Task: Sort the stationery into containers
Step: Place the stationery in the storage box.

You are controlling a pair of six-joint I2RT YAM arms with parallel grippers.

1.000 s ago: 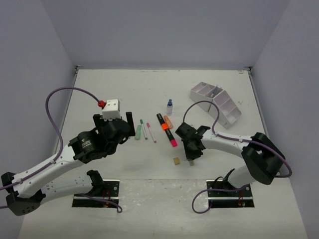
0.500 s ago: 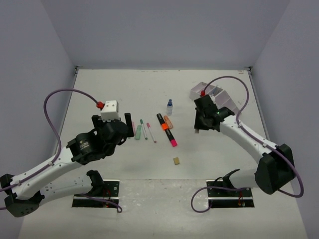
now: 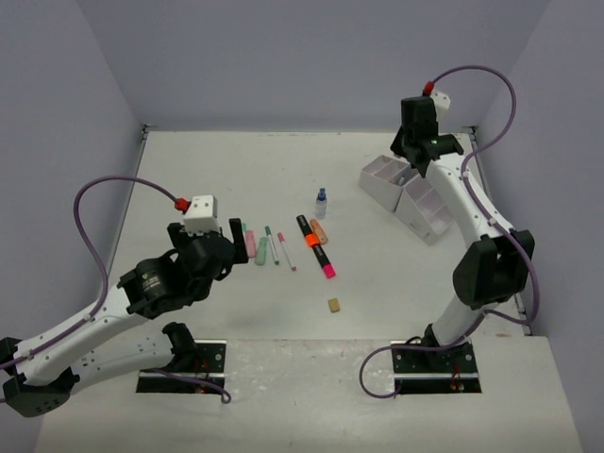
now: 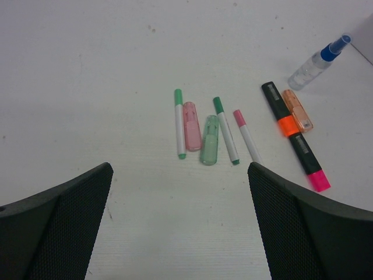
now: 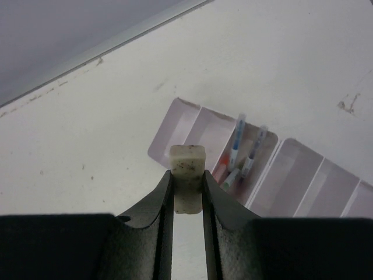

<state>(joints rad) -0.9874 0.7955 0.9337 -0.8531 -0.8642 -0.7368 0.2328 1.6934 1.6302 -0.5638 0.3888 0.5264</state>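
The speckled off-white eraser [image 5: 187,158] sat pinched between the fingers of my right gripper [image 5: 187,174], its top poking up past the tips. Below it lay the white organizer [image 5: 178,125]. The eraser hung over the near edge of the end compartments, but I could not tell which one. A few thin pens [image 5: 240,150] lay in the next compartment along.

My left gripper [image 4: 179,170] was spread wide, gripping nothing, above a row lying on the table [image 4: 87,70]. The row ran: a green-capped pen [image 4: 179,122], a pink highlighter [image 4: 191,126], a green highlighter [image 4: 209,140], a second green-capped pen [image 4: 225,129] and a pink-capped pen [image 4: 247,135]. Next came the black marker [image 4: 293,135] with an orange highlighter [image 4: 297,109] just beside it, and a blue-capped bottle [image 4: 317,60] stood farther off. A tan eraser [image 3: 334,305] lay apart, nearer my bases.
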